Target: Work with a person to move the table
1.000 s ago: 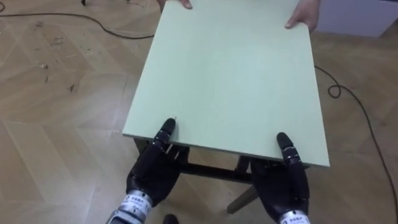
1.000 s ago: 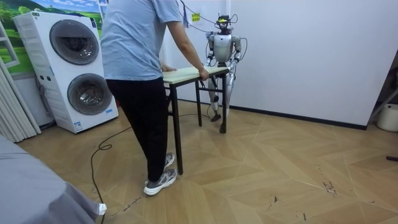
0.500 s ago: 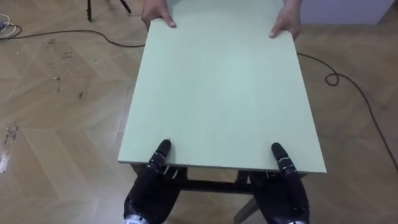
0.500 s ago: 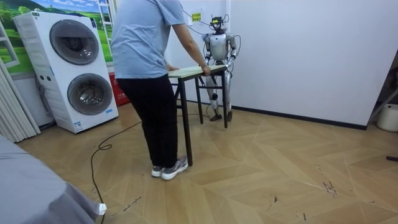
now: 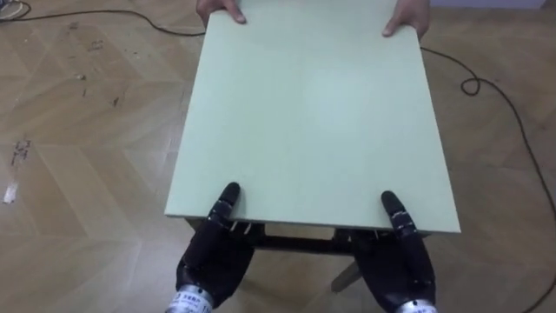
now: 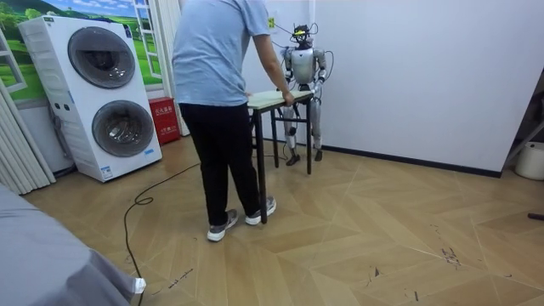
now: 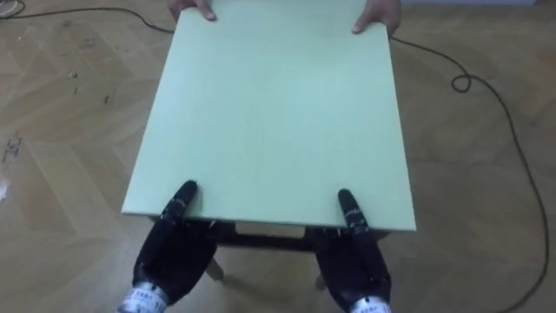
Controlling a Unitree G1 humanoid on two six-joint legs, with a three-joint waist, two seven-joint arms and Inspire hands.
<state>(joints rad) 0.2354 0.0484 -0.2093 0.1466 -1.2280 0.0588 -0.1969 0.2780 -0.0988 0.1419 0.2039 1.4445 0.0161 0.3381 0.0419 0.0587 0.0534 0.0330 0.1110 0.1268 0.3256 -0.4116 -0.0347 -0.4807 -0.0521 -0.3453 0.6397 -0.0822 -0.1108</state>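
A pale green table (image 5: 313, 113) stretches away from me, seen from above. My left hand (image 5: 213, 252) holds its near edge at the left, thumb on top and palm below. My right hand (image 5: 398, 261) holds the near edge at the right in the same way. The fingers of both lie hidden under the top. Further along, a person's hands (image 5: 219, 9) grip the two side edges. In the room view the person (image 6: 221, 76) stands at one end of the table (image 6: 276, 97), and I stand at the other end, close to the white wall.
Wooden parquet floor (image 5: 78, 156) lies on all sides of the table. A stacked washer and dryer (image 6: 98, 93) stands at the room view's left, with a red box (image 6: 163, 119) beside it. A white wall (image 6: 408, 76) runs just behind me.
The person has stepped towards the room view's right, bringing the far end of the table closer to me and the wall. Both my hands keep the same hold.
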